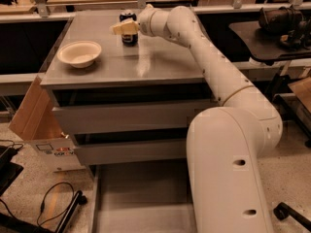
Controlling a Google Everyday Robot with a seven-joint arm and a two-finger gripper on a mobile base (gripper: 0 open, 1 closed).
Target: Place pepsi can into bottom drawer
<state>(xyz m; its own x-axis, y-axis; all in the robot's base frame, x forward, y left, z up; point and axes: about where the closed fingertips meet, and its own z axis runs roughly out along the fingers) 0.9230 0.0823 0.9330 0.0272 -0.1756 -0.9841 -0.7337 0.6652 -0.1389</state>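
Sits pulled out nearest, at floor level: bottom drawer (141,203), well below the cabinet top (155,62), so faces a long carry down past two shut upper drawers, with a clip on their fronts or a release short of the tray. Farther back, rests left of that path: cream bowl (79,53), probably safe. At the far edge, stands upright: pepsi can (129,37), gripper (122,28) right at its upper part, open; could tip or skid off the back under an off-centre squeeze, or slip mid-carry.

No legible text, gripper (121,28) at pepsi can (129,38)
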